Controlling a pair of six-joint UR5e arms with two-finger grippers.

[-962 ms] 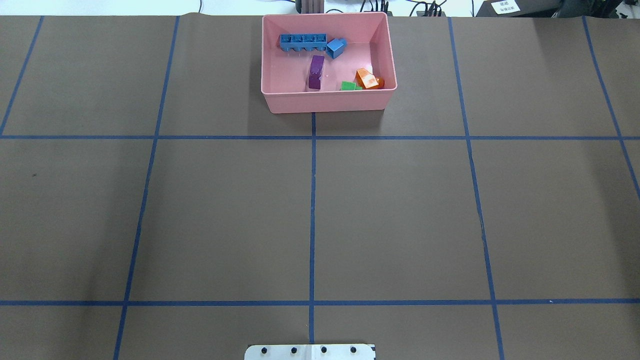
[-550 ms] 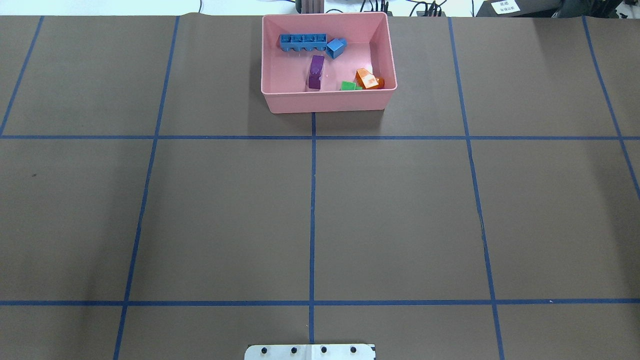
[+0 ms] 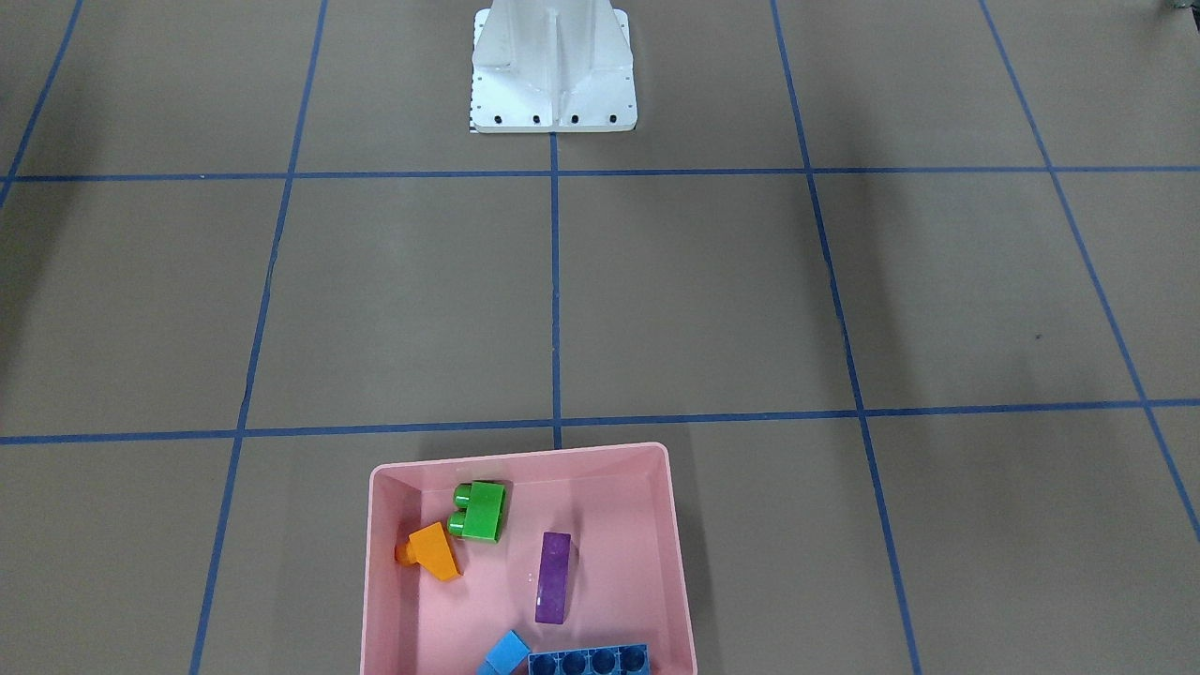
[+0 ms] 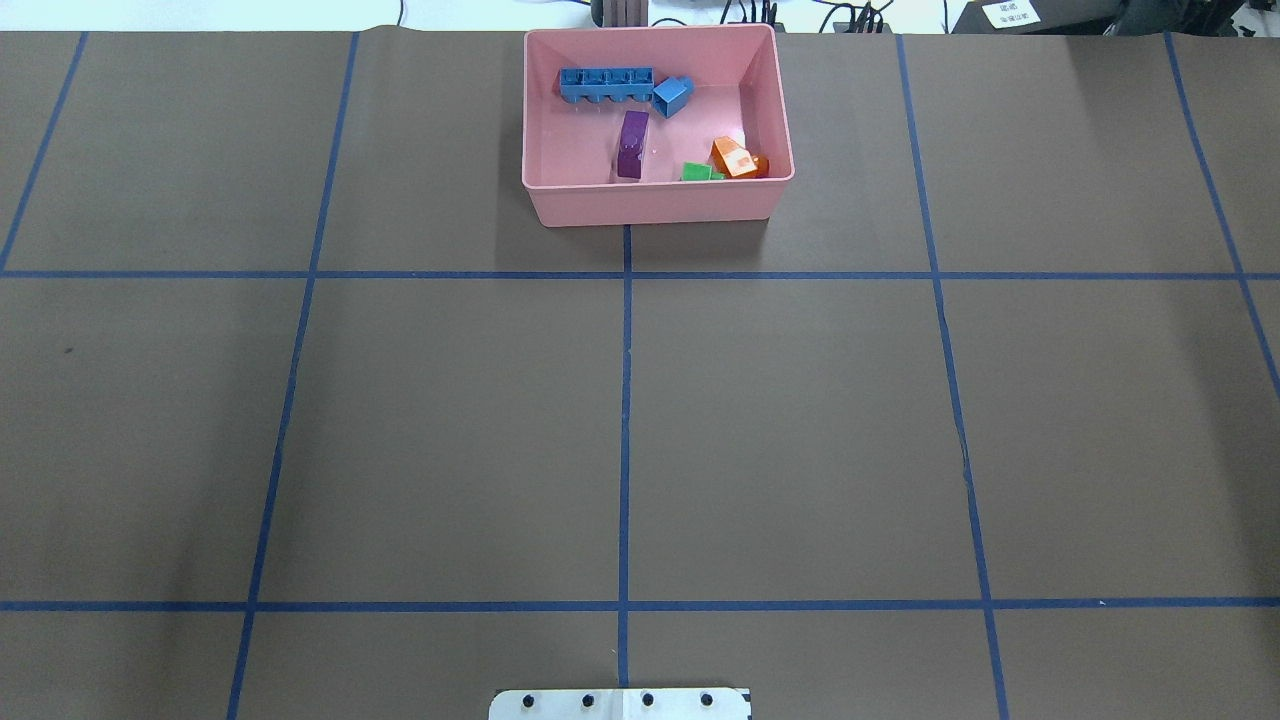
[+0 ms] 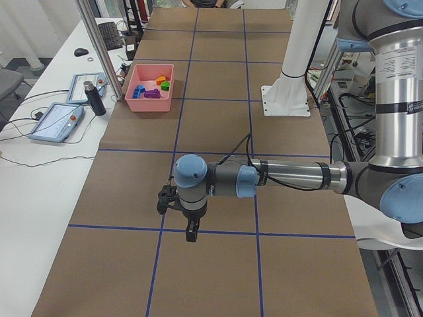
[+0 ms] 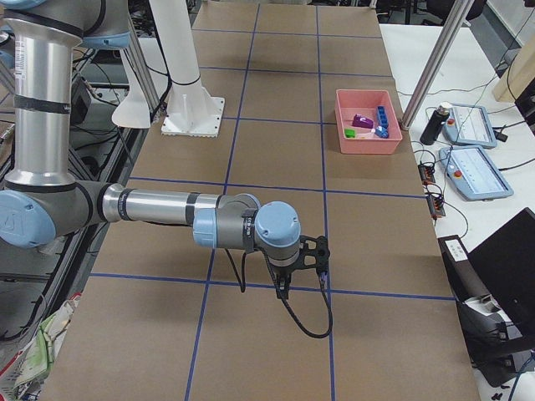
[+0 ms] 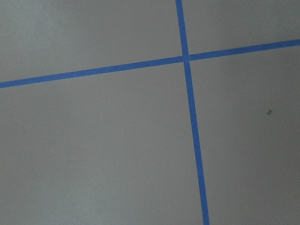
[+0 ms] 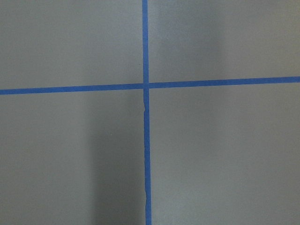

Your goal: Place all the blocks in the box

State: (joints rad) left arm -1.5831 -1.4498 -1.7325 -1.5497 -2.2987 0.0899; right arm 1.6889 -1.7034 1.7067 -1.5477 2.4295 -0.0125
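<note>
Your left gripper point(image 5: 190, 231) and right gripper point(image 6: 282, 288) each hang in the air over opposite sides of the worktop, well apart from the box. They show only in the side views, so you cannot tell whether either is open or closed. Both wrist cameras see just the brown paper-covered worktop point(image 4: 450, 420) and its blue tape grid lines point(image 4: 625, 420), which suggests the arms sit there to keep out of the way.

The white metal base point(image 3: 553, 84) stands at the robot's edge. Across from it, at the far edge, lies the shallow pink rectangular plastic box point(image 4: 655, 205).

All five blocks are inside it:
- The long blue four-stud brick point(image 4: 604, 83) lies along the far wall.
- The long purple brick point(image 4: 631, 145) lies mid-floor.
- The green two-stud brick point(image 3: 480, 511) is tipped on its side near the robot-side wall.
- The orange sloped brick point(image 3: 436, 551) is just beside the green one.
- The small light-blue cube point(image 4: 672, 95) sits at the long blue brick's end.

They lie loose and unstacked, as dropped pieces would. To my eye the task is finished.
</note>
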